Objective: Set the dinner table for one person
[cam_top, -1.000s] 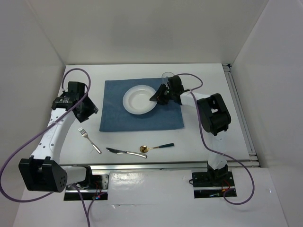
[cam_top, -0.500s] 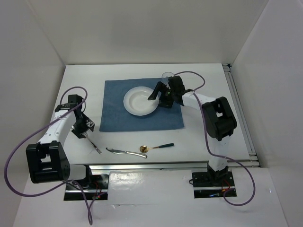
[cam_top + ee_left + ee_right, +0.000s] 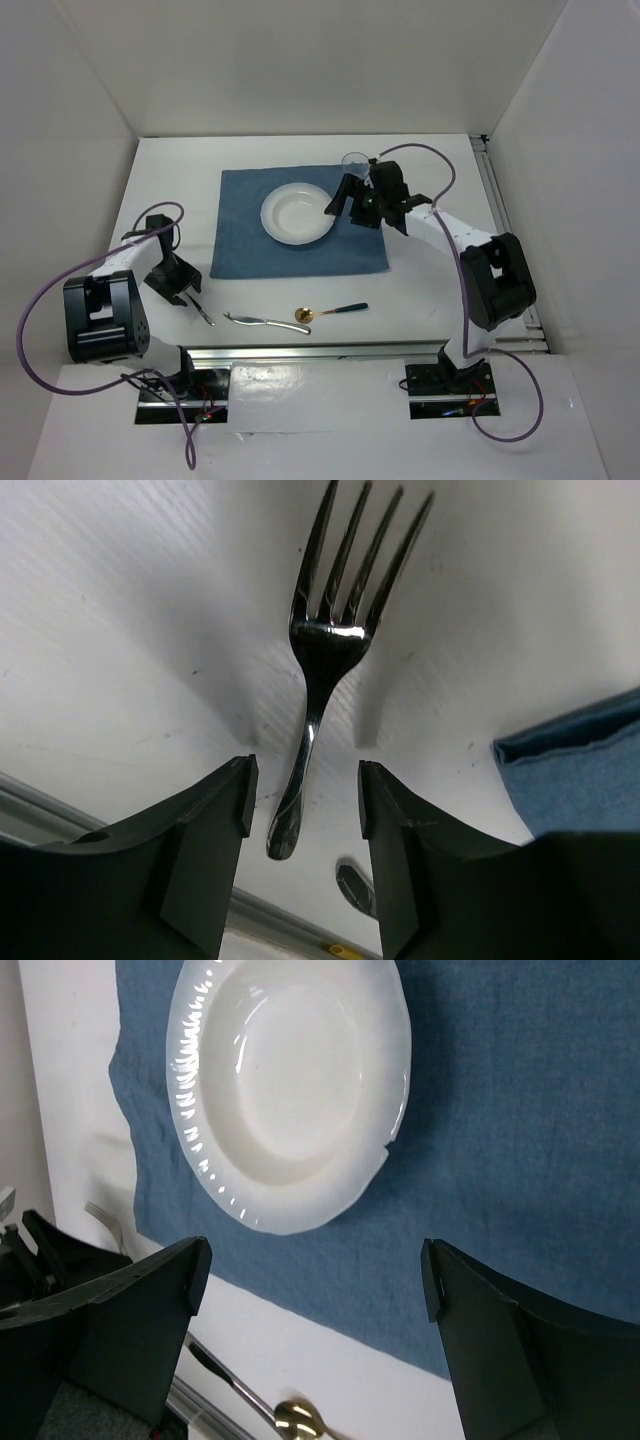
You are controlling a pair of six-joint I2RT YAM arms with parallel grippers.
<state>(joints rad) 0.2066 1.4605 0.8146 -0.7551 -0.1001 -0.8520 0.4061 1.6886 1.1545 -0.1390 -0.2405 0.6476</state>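
On the white dinner table (image 3: 440,290), a white plate (image 3: 297,212) lies on a blue placemat (image 3: 300,250). A silver fork (image 3: 325,650) lies on the table left of the mat. My left gripper (image 3: 303,800) is open and low over the fork, with the handle end lying between its fingers untouched; in the top view this gripper (image 3: 172,280) hides most of the fork. My right gripper (image 3: 345,200) is wide open and empty, above the mat by the plate's right rim (image 3: 290,1090). A knife (image 3: 265,321) and a gold spoon with a green handle (image 3: 330,311) lie near the front edge.
A clear glass (image 3: 355,163) stands at the mat's back right corner, just behind the right wrist. Metal rails run along the table's front edge (image 3: 350,350) and right edge (image 3: 510,240). White walls enclose the table on three sides.
My left gripper has swung toward the near left and come down over the fork. My right gripper has drawn slightly right of the plate as its arm pulled back and up.
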